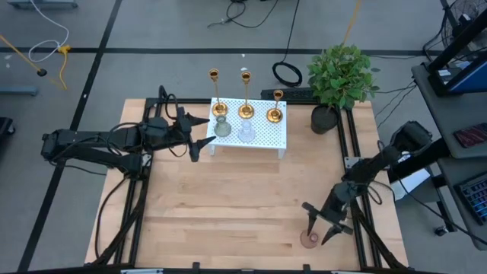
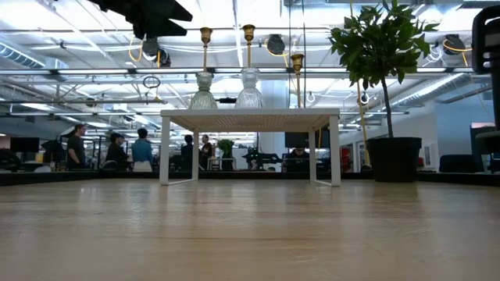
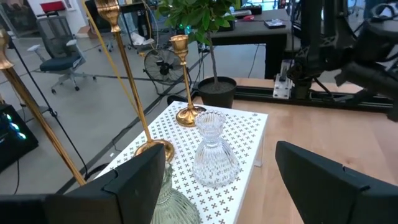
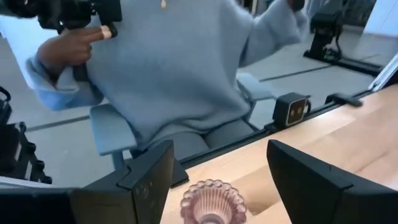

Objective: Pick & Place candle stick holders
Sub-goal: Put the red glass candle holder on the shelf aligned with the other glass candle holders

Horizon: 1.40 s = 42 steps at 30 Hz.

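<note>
Candle stick holders (image 1: 245,95) crowd the white stand (image 1: 259,137) at the surface's far edge; the pink holder (image 4: 211,202) sits below the right claw's (image 1: 319,228) parted fingers near the front edge, seemingly for grasping or release, while the left claw (image 3: 217,180) waits apart beside the stand.

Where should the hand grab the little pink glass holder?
Around its beaded top rim, coming straight down. The pink holder is squat and upright on the table, standing alone, so nothing blocks a fall from above. The right hand is open above it.
</note>
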Motion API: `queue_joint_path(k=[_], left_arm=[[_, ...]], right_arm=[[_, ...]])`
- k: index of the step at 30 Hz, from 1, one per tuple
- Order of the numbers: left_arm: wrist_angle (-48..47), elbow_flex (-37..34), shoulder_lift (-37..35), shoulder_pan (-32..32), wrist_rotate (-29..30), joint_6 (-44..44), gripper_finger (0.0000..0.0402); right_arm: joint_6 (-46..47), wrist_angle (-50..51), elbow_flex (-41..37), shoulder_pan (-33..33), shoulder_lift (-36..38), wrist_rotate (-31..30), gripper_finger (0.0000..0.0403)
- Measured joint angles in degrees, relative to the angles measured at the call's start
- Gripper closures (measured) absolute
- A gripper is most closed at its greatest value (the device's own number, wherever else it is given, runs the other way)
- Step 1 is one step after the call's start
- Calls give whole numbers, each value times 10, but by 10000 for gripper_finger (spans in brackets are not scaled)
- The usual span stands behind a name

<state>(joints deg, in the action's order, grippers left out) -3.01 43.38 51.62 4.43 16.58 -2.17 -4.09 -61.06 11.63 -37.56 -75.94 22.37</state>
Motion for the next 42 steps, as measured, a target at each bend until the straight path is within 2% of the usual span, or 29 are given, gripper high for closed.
queue_joint_path(k=[10,18,21,25,30,34,36,42], left_arm=[[0,0,0,0,0,2,89],[0,0,0,0,0,1,89],[1,0,0,0,0,1,89],[1,0,0,0,0,1,89],[2,0,0,0,0,1,89],[2,0,0,0,0,-2,89],[2,0,0,0,0,-3,89],[2,0,0,0,0,-3,89]], right_arm=[[10,-10,48,-2,-117,4,149],[15,4,45,-15,-123,0,149],[15,0,45,-16,-122,-29,153],[40,22,45,-15,-123,-75,185],[47,27,45,-15,-123,-72,243],[25,26,45,-6,-123,-76,251],[22,26,45,3,-123,-96,251],[30,20,45,50,-122,-210,237]])
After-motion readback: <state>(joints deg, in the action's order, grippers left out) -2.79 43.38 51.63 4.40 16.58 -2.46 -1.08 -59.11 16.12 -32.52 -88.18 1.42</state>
